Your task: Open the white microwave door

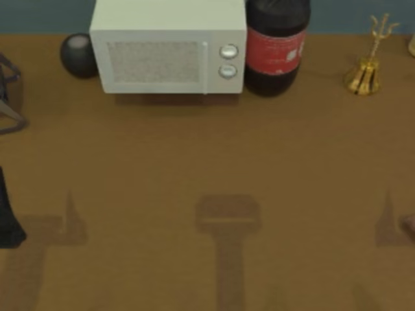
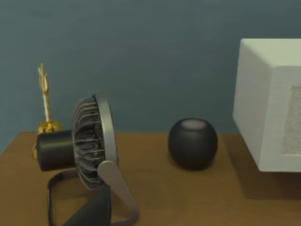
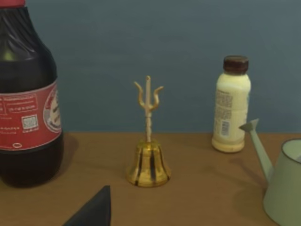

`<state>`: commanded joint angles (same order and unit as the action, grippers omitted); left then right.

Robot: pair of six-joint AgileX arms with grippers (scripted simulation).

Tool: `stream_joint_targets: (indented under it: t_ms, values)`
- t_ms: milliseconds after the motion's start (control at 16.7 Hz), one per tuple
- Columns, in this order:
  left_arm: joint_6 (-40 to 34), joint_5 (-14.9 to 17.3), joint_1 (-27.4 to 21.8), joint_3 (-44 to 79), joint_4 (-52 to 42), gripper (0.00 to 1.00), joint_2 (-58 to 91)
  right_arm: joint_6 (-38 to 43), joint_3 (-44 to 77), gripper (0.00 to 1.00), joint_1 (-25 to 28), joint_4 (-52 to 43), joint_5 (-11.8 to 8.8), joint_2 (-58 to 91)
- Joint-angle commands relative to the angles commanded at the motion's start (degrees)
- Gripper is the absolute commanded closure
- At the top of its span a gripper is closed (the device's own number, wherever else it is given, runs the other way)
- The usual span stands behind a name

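The microwave point(image 1: 168, 45) stands at the table's point(image 1: 207, 194) far edge, its door point(image 1: 155, 61) flat against the front, beside the two knobs point(image 1: 228, 61). Touching or just beside the microwave's knob side stands a dark bottle point(image 1: 277, 45); farther that way, a gold bell point(image 1: 367, 71). On the microwave's opposite side sits a black sphere point(image 1: 78, 55), and beyond it a fan point(image 2: 91, 150). Left arm point(image 1: 10, 214) sits well apart from the microwave at the table's left edge; right arm barely shows at the right edge. Whether either gripper is released or clenched cannot be told.
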<state>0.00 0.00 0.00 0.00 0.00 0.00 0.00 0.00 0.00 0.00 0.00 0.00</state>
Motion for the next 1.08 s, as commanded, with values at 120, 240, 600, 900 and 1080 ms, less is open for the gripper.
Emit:
stream_joint_targets:
  t_ms: [120,240,600,900,1080]
  values:
    - [0.0,0.0,0.0,0.0,0.0,0.0,0.0,0.0,0.0,0.0,0.0,0.0,0.0,0.0]
    - [-0.42,-0.26,-0.58,1.67,-1.23,0.0,1.7,0.0,0.0,0.0,0.0,0.0,0.0,0.0]
    - [-5.01,-3.01,-6.13,20.72,-13.02,0.0,21.12,0.0,0.0,0.0,0.0,0.0,0.0,0.0]
    - [-11.66,-6.53,-13.34,51.57,-27.57,0.0,50.58,0.0,0.0,0.0,0.0,0.0,0.0,0.0]
    - [-16.13,-8.73,-18.02,72.88,-36.61,0.0,69.56,0.0,0.0,0.0,0.0,0.0,0.0,0.0]
